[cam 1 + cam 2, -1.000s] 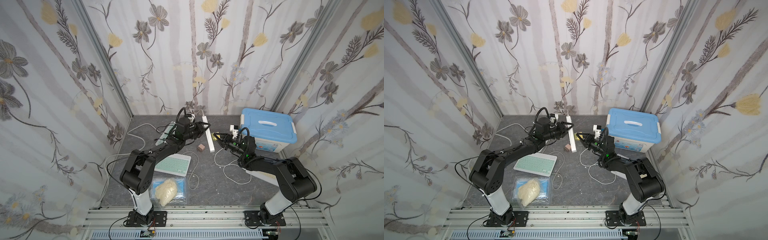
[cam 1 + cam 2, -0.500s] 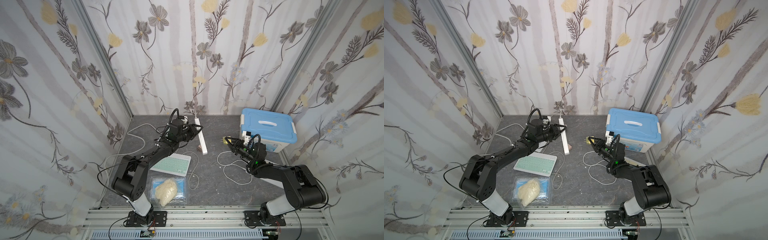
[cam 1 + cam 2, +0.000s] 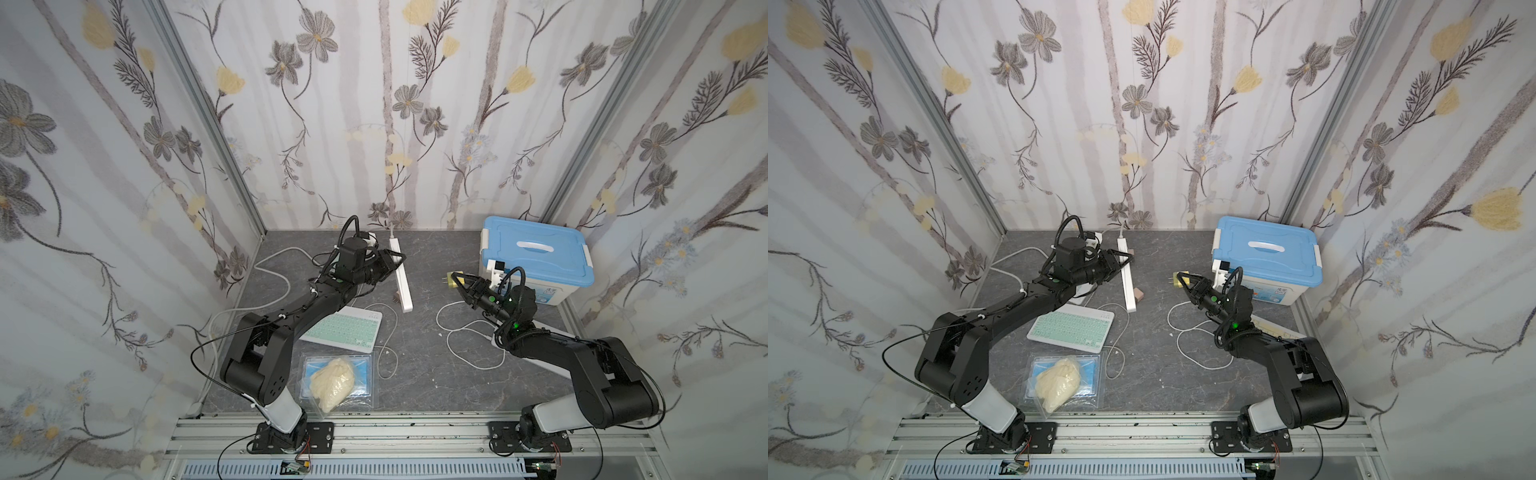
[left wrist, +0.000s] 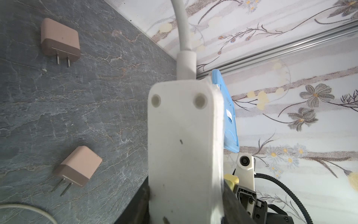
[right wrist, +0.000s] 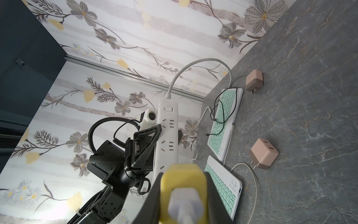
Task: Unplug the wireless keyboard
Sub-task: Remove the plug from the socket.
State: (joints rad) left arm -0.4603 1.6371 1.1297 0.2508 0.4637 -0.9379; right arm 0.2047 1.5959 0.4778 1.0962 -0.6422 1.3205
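**Strip and plug held apart, keyboard flat on the counter**

In both top views, the left fingers (image 3: pixel 386 259) (image 3: pixel 1111 255) were clamped across the white power strip (image 3: pixel 402 282) (image 3: pixel 1128 286) near its far end. The right fingers (image 3: pixel 465 279) (image 3: pixel 1192 280) were closed on a yellow plug (image 3: pixel 450 281) (image 3: pixel 1178 281), well apart from the strip. The wireless keyboard (image 3: pixel 345 328) (image 3: pixel 1073 328), with mint keys, lay flat on the grey counter (image 3: pixel 424 374) (image 3: pixel 1154 374) under the left arm. A white cable (image 3: pixel 457 332) (image 3: pixel 1187 332) looped on the counter beside it. A blue-lidded box (image 3: pixel 536 253) (image 3: pixel 1266 249) stood at the right rear.

In the left wrist view, the strip's (image 4: pixel 184 145) underside filled the middle, dark fingers (image 4: pixel 137 209) flanking it at the picture's edge. 2 pink adapters (image 4: pixel 60 41) (image 4: pixel 77 166) lay on the counter (image 4: pixel 106 97), prongs bare.

In the right wrist view, the plug (image 5: pixel 182 178) sat pinched between the 2 right fingers (image 5: pixel 151 203), a white cable running out of it. The strip's (image 5: pixel 168 133) socket face showed no plug in it.
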